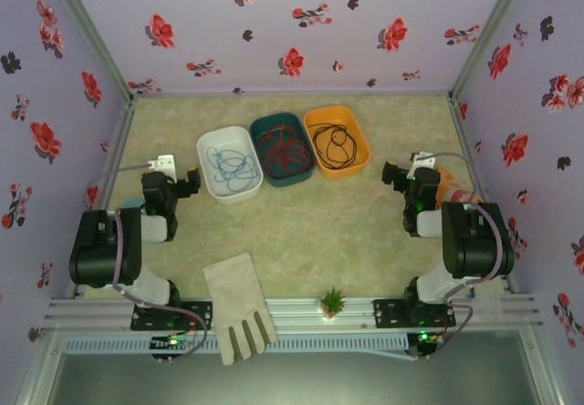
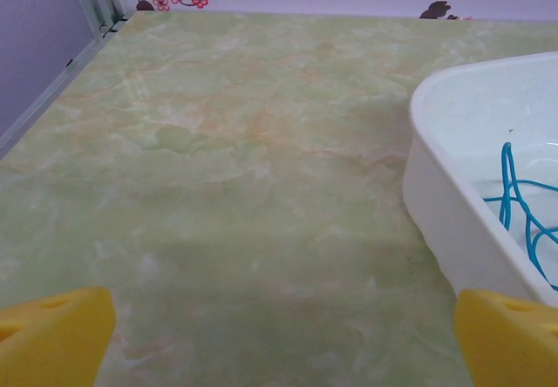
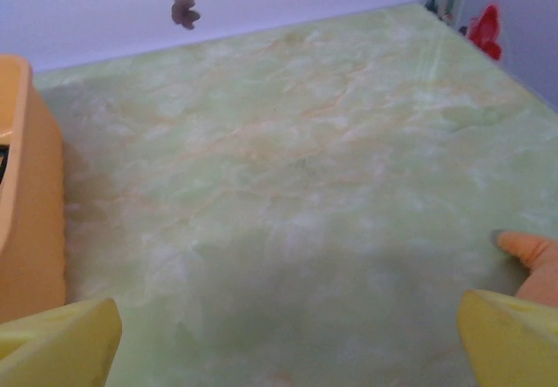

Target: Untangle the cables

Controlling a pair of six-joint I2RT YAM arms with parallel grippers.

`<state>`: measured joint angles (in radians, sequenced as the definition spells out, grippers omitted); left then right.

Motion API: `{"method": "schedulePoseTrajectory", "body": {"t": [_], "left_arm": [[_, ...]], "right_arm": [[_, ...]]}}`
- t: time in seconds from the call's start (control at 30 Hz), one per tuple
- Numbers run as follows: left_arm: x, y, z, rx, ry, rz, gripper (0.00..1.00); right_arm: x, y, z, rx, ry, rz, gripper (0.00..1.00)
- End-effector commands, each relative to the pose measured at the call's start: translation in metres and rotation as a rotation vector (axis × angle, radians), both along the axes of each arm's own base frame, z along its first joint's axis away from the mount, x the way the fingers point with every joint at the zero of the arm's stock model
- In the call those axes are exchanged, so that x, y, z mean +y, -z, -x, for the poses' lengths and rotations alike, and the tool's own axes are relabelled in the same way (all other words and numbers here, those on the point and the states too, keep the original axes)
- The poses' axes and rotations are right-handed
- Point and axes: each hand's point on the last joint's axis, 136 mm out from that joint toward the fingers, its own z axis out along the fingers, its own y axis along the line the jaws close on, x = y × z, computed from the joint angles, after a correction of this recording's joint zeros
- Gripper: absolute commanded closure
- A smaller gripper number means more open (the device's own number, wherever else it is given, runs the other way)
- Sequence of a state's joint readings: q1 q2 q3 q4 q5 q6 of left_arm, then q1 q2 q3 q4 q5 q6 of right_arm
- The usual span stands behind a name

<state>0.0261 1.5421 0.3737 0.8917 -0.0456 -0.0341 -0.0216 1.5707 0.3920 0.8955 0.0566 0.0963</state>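
Left claw (image 1: 187, 184) and right claw (image 1: 398, 175) both stand spread wide with nothing between their fingers, hovering low over the desk (image 1: 310, 232) at either end of a row of three trays. Each cable lies as a loose coil in its own tray: the blue cable (image 1: 228, 161) in the white tray (image 1: 202, 150), the red cable (image 1: 283, 147) in the teal tray (image 1: 274, 117) in the middle, the black cable (image 1: 334, 140) in the orange tray (image 1: 363, 150). From the left claw the white tray sits just beside it, ahead and to its right, and the wrist view shows the tray's wall rising there with blue strands inside. From the right claw the orange tray lies just to its left, and its wall shows at the left edge of that wrist view. So the left arm is nearer the blue coil and the right arm nearer the black. The red coil sits between them, with neither arm clearly closer. The coils have no marked long axis, while the trays run lengthwise away from the arms. With no two colours crossing, the sorting looks finished, so any further reach would go down over a tray rim.
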Motion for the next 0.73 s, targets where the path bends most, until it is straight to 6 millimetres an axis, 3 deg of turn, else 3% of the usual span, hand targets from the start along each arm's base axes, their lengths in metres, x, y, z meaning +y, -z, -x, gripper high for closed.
{"method": "schedulePoseTrajectory", "body": {"t": [0.0,0.7], "left_arm": [[-0.0002,-0.0058,-0.0052,-0.009,-0.002,-0.017,0.0],[-0.0023,-0.006,-0.0061,-0.007,0.009,-0.019,0.0]], "right_arm": [[0.0043,-0.0011,0.0001,-0.001,-0.031,-0.001,0.01],[0.0043,-0.001,0.0003,0.0,-0.031,-0.002,0.01]]}}
